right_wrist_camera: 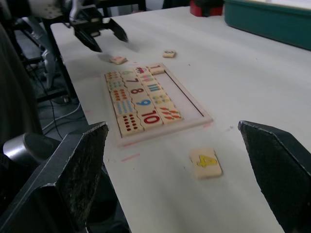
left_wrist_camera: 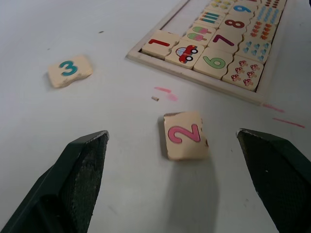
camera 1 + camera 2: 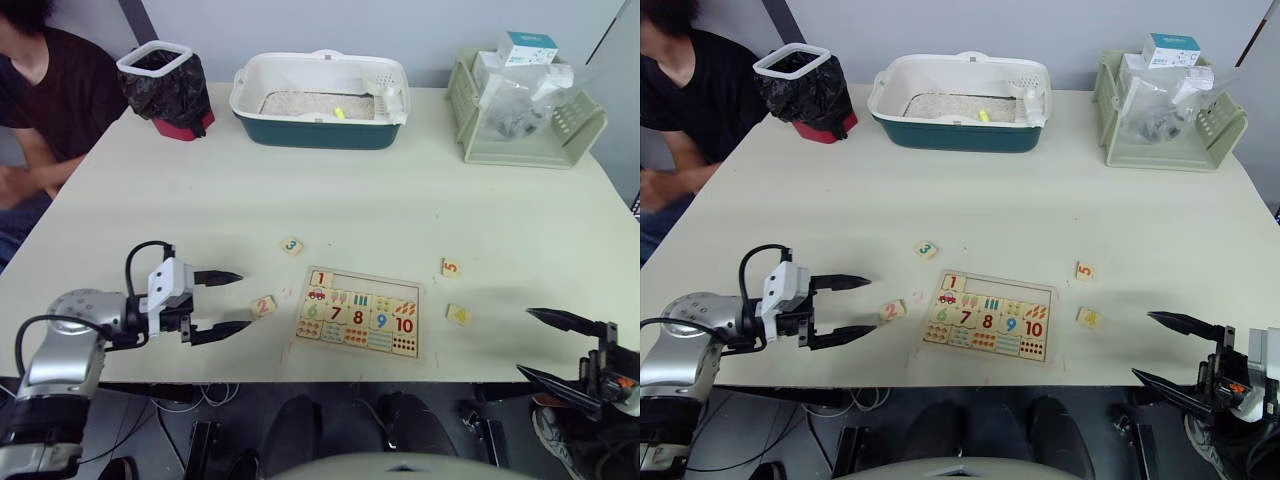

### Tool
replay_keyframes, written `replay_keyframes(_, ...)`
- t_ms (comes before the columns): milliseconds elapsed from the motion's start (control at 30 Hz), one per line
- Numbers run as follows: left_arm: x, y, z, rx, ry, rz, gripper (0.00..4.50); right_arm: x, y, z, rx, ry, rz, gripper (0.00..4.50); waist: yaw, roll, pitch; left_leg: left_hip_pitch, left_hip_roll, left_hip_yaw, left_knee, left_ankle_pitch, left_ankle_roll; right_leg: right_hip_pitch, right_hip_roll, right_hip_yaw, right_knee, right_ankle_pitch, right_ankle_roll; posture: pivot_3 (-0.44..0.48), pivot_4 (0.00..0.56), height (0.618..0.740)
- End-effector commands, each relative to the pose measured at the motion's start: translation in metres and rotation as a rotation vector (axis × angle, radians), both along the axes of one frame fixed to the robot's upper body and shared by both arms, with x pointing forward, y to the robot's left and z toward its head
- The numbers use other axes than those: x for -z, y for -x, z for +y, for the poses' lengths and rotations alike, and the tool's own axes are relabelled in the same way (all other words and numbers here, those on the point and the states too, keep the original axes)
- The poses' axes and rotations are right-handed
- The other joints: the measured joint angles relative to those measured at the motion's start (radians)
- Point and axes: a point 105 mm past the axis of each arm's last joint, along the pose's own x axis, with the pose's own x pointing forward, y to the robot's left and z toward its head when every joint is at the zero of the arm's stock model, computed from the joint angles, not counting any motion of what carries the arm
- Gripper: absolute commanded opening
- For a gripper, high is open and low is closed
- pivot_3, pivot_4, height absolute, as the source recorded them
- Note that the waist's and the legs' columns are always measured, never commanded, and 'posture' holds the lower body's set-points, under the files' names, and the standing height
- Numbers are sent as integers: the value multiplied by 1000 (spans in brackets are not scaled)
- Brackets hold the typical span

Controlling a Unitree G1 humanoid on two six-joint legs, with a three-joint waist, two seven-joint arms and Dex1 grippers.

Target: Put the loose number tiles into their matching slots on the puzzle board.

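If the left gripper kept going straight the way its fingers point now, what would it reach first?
Most likely the tile printed 2, lying flat on the table between the open fingers of the left gripper. Beyond it lies the puzzle board.

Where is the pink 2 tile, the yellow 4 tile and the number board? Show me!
2 tile [image 2: 184,134]: left wrist view, on the pink digit.
4 tile [image 1: 206,162]: right wrist view, on the yellow digit.
puzzle board [image 3: 385,286]: left eye view, on the empty top row by its far rim.
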Motion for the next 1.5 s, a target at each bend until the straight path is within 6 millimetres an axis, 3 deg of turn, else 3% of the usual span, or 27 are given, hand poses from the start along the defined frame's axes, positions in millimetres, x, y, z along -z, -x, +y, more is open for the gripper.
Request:
replay_keyframes(33,-2,-2,-8,50,-21,5,4471,-10,1,5,-31,2,-38,4500,0,0,0,0,0,0,0,0,0,0,0,0,0,0,0,0,150,740)
replay_keyframes(867,9,-14,-15,7,-80,38,4471,-9,4,11,-34,-4,-55,4500,1,0,0,0,0,0,0,0,0,0,0,0,0,0,0,0,150,740)
replay_keyframes(1133,32,-4,-6,-9,-91,94,4471,-10,3,12,-31,-6,-59,4500,1,0,0,0,0,0,0,0,0,0,0,0,0,0,0,0,150,740)
replay_keyframes(1200,36,-3,-2,-13,-93,107,4238,-10,4,11,-29,-6,-58,4500,0,1,-1,0,0,0,0,0,0,0,0,0,0,0,0,0,150,740)
replay_keyframes(1267,40,-2,1,-16,-92,116,3657,-9,4,11,-27,-4,-57,4500,-1,3,-2,1,0,0,0,0,0,0,0,0,0,0,0,0,150,740)
replay_keyframes(1400,43,-1,5,-8,-91,127,1806,-9,5,11,-27,-3,-54,4500,-1,7,-5,1,0,0,0,0,0,0,0,0,0,0,0,0,150,740)
replay_keyframes(1500,43,1,8,10,-90,129,1006,-9,5,10,-27,-4,-53,4500,-2,8,-5,1,0,0,0,0,0,0,0,0,0,0,0,0,150,740)
